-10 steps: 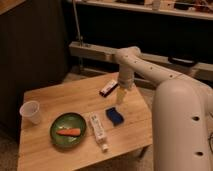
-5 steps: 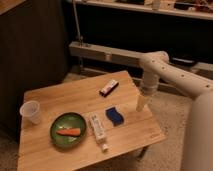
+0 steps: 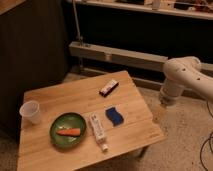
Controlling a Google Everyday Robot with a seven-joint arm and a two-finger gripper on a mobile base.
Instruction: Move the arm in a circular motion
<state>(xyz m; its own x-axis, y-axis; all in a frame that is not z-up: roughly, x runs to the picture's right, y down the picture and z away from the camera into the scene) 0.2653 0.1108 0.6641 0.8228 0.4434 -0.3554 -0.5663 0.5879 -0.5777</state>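
The arm (image 3: 186, 80), glossy white with thick rounded segments, hangs off the right edge of the wooden table (image 3: 70, 100), and its slim pale gripper (image 3: 159, 114) points down beside the table's right corner. On the tabletop sit one white cup (image 3: 30, 111), one green plate (image 3: 67, 129) holding one carrot (image 3: 68, 132), one white tube (image 3: 97, 131), one blue sponge (image 3: 114, 115) and one dark snack bar (image 3: 108, 88). The floor is speckled, with a dark wall and a metal rail behind.

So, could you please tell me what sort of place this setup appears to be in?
Probably a robotics lab or test room: a small wooden table staged with a plate, cup and sponge, speckled floor, and the arm, its hand beyond the table's right edge.
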